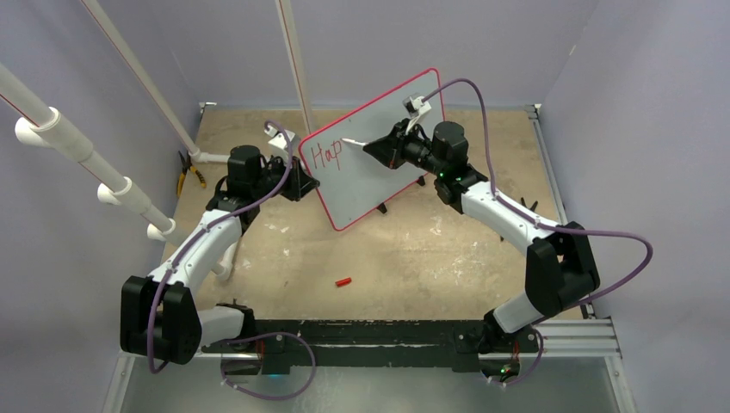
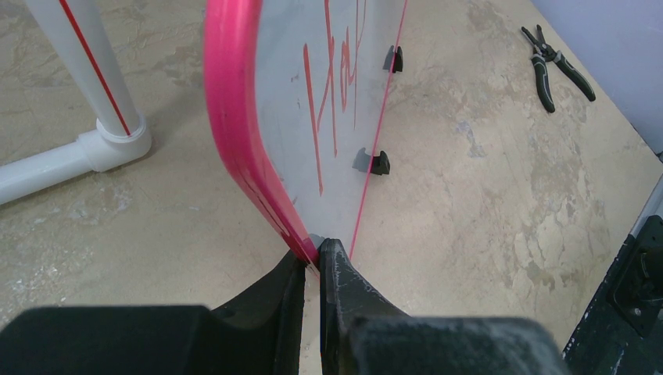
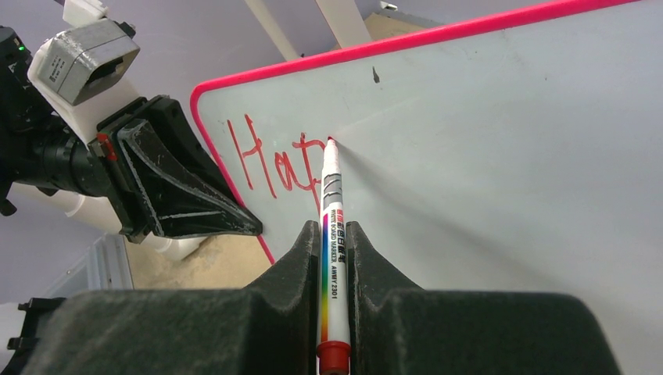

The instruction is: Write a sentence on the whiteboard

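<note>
— Where is the writing?
— The red letters (image 3: 270, 160) "Hap" sit near the left edge of the whiteboard (image 3: 500, 156), which stands tilted up over the middle of the table (image 1: 413, 249).
— And your claws?
— My right claw (image 3: 335, 230) is closed tight on the marker (image 3: 334, 211), its tip touching the board just right of the "p". My left claw (image 2: 313, 254) is pinched on the board's red rim at that left edge.
— What room is there?
— Bare board runs off to the right of the tip. A small red cap (image 1: 343, 281) lies on the table, well apart. The pliers (image 2: 555, 66) lie by the left wall, near a white pipe (image 2: 94, 70).
</note>
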Tool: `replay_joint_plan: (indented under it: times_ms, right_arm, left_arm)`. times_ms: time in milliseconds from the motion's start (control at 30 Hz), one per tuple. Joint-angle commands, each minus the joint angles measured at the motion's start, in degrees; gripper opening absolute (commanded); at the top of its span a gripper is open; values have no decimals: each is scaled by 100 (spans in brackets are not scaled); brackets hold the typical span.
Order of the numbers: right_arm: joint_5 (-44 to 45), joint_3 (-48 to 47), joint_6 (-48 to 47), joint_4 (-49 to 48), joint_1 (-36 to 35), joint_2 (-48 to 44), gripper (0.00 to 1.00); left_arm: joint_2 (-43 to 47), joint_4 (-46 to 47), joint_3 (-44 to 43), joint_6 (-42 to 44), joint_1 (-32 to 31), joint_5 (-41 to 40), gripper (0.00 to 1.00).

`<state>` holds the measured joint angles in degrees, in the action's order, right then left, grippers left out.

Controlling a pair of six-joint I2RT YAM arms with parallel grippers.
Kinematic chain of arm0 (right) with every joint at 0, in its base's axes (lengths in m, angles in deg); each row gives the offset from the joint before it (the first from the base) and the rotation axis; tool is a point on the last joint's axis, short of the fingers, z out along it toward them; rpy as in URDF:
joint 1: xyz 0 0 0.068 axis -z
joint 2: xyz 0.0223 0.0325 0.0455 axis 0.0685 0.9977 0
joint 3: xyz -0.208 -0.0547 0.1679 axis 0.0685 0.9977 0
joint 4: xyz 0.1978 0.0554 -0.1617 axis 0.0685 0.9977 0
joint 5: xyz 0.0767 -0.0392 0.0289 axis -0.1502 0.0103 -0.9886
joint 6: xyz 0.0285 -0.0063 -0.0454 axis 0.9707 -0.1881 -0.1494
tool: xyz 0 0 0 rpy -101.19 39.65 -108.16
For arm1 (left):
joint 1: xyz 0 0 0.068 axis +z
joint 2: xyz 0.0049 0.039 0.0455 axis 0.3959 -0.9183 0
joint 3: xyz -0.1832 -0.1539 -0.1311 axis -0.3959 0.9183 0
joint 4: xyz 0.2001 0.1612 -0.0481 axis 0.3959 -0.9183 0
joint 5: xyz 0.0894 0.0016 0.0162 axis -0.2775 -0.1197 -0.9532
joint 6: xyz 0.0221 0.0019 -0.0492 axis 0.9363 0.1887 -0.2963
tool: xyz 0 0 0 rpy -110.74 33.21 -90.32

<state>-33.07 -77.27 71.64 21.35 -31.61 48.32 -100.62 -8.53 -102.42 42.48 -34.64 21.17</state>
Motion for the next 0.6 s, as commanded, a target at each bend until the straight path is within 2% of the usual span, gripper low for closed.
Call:
replay_joint_plan:
  times_ms: [0,567]
  right_arm:
    - [188,-81,-39,-146,30,-5,0]
    - [215,930,-110,-55,31,-278,0]
  left_arm:
    - [45,224,-113,103,-20,-34,0]
    - [45,233,-106,95,-54,-30,0]
